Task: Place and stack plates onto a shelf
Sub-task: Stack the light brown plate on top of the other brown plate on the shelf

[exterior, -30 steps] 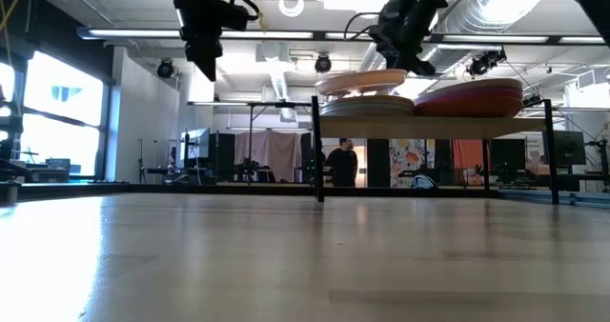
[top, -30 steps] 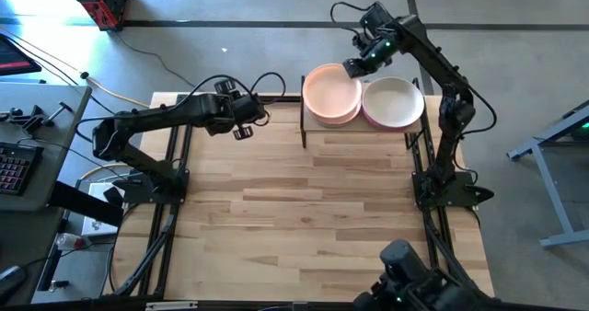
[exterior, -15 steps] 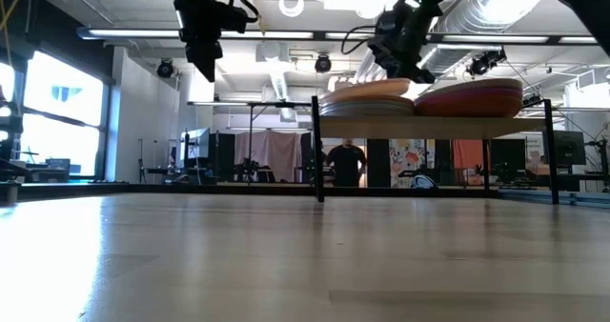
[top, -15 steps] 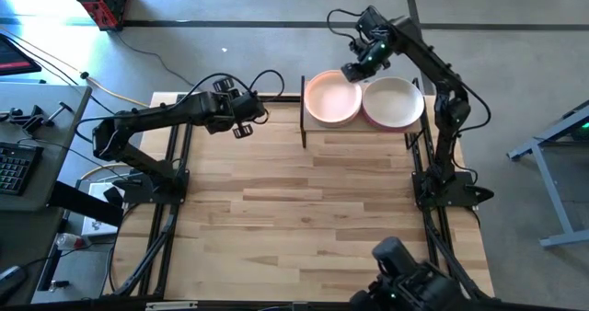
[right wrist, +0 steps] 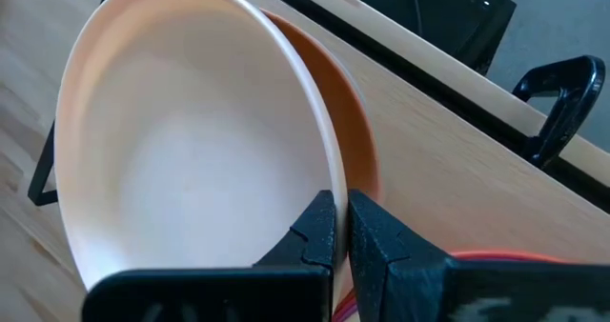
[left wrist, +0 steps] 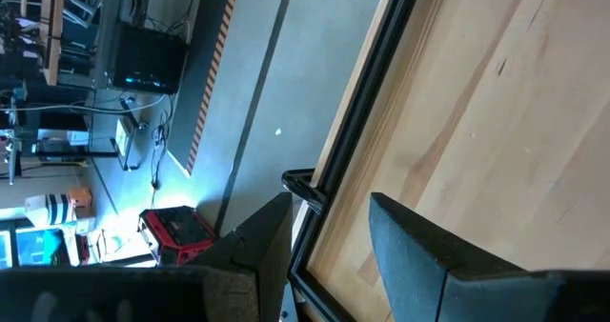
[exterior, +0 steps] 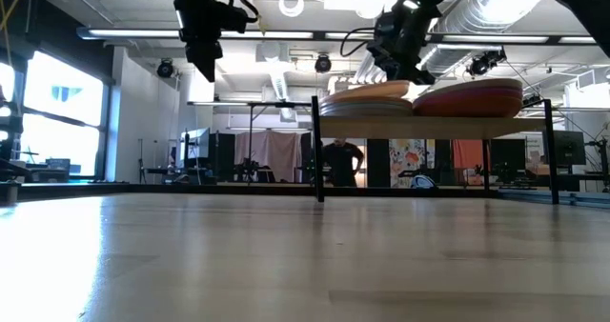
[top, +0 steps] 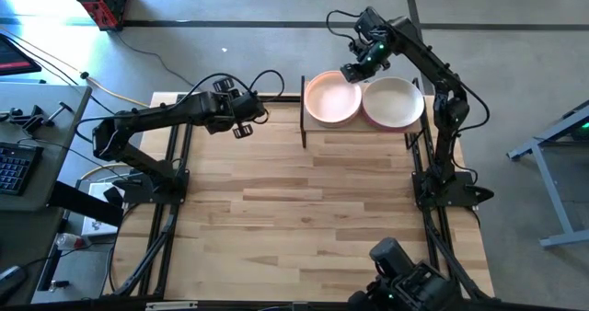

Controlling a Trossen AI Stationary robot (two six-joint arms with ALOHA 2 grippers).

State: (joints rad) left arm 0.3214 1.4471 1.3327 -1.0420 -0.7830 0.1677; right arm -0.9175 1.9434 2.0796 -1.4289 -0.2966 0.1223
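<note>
The bare table (top: 313,210) fills the lower frame of the high view. At upper left the left gripper (top: 241,130) hangs idle, fingers apart, holding nothing. Farther back, the shelf (top: 313,127) carries two plate stacks. The right gripper (top: 352,71), pinched shut on the far rim of the top plate (top: 331,97), could drag or tilt it off the left stack if it lifts before letting go.

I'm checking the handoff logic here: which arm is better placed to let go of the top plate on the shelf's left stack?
Right. The right gripper is shut on the top plate's rim, over the shelf. The left gripper hangs open above the table, off the shelf's end, holding nothing.
</note>
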